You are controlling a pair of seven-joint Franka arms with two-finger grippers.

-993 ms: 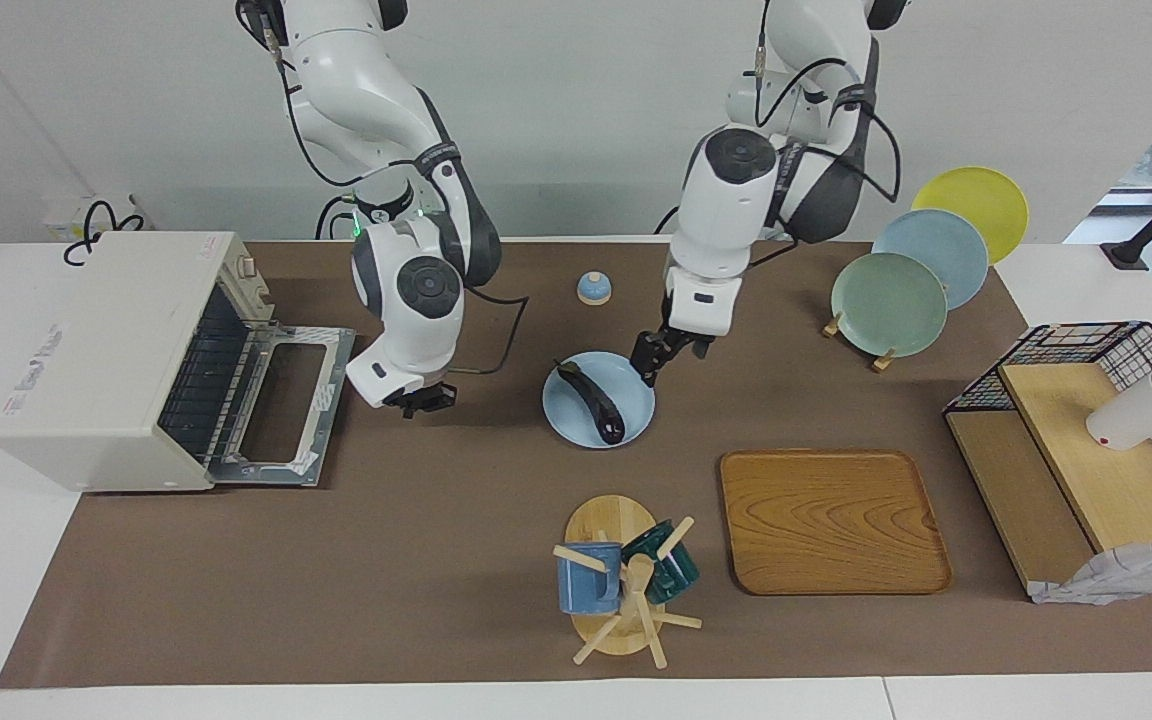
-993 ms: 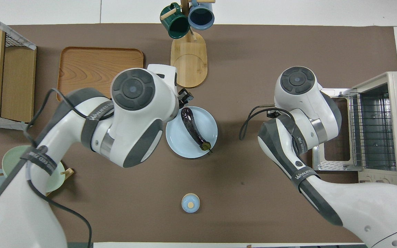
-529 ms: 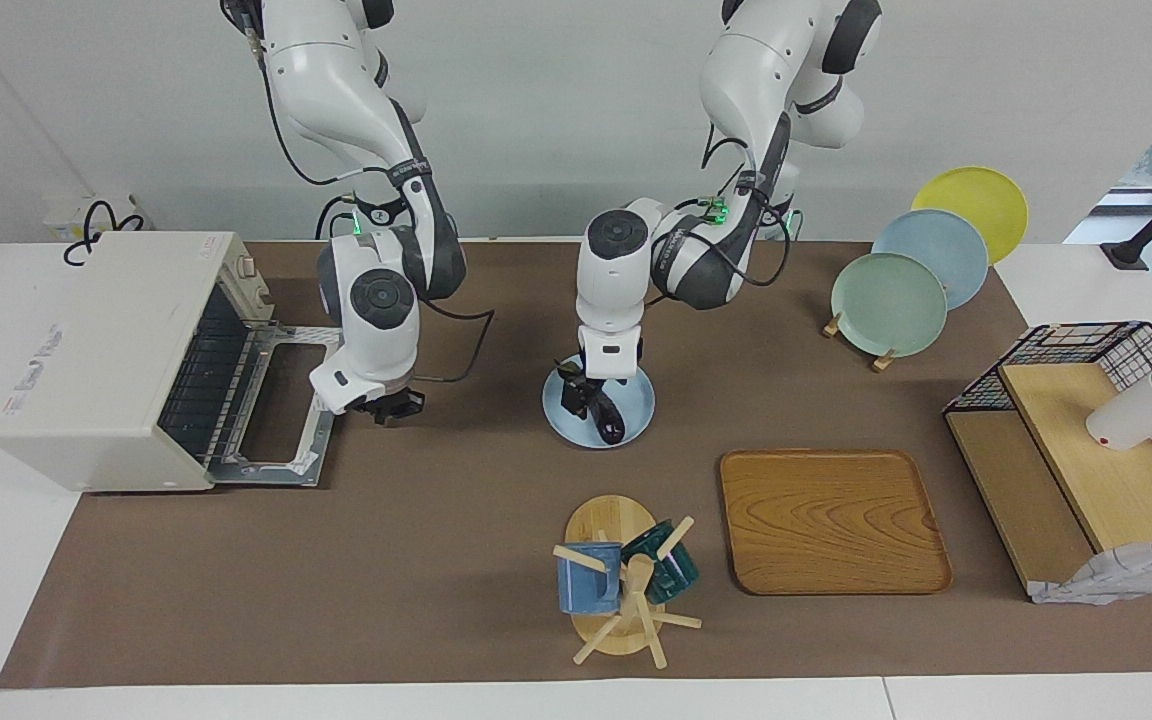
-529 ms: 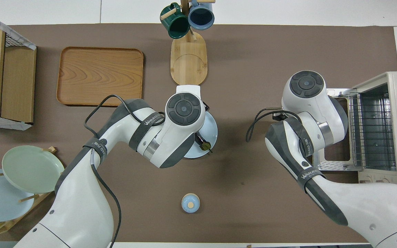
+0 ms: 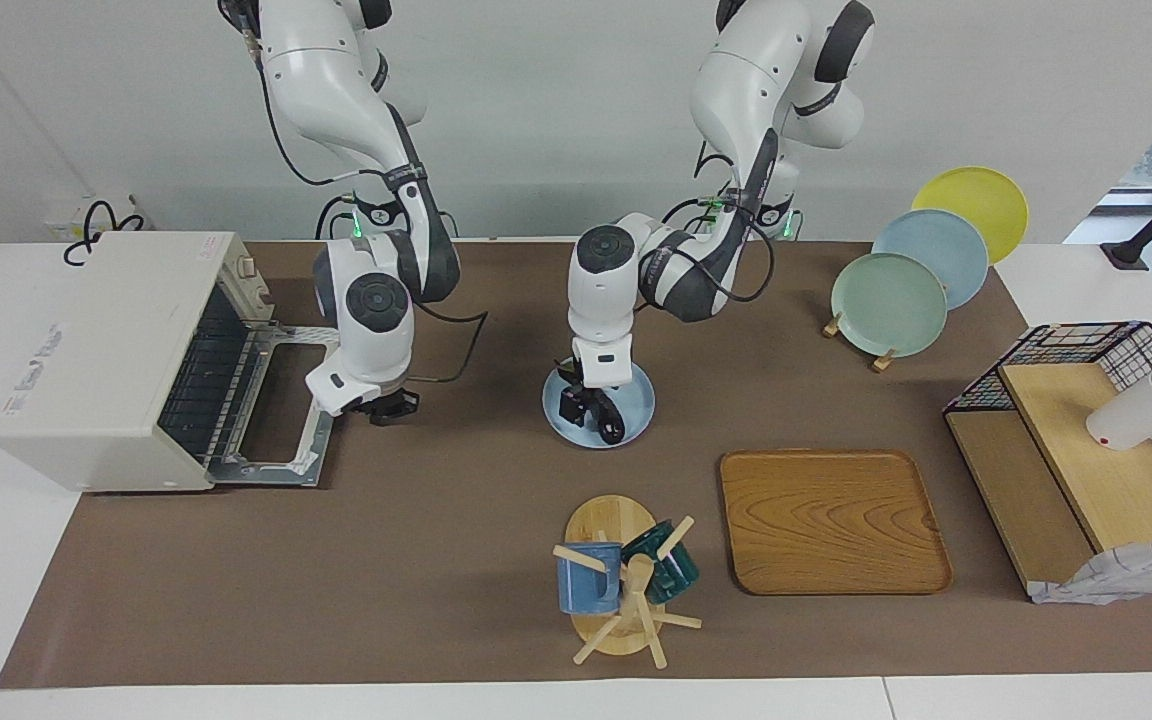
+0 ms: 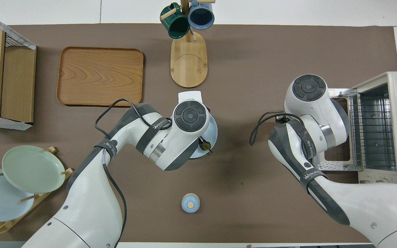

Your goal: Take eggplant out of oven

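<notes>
Facing view: the eggplant (image 5: 604, 417) already lies on the blue plate (image 5: 638, 398) at frame centre, out of the open oven (image 5: 106, 355). The left gripper (image 5: 576, 402) is low over it, jaws spread around it. The right gripper (image 5: 386, 407), jaws pressed together, waits beside the oven door.

Overhead view: only the eggplant's stem (image 6: 204, 146) shows under the left arm.

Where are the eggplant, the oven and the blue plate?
eggplant (image 5: 613, 428): facing view, its rounded end.
oven (image 5: 96, 340): facing view, its top panel.
blue plate (image 5: 641, 402): facing view, bare rim.
</notes>
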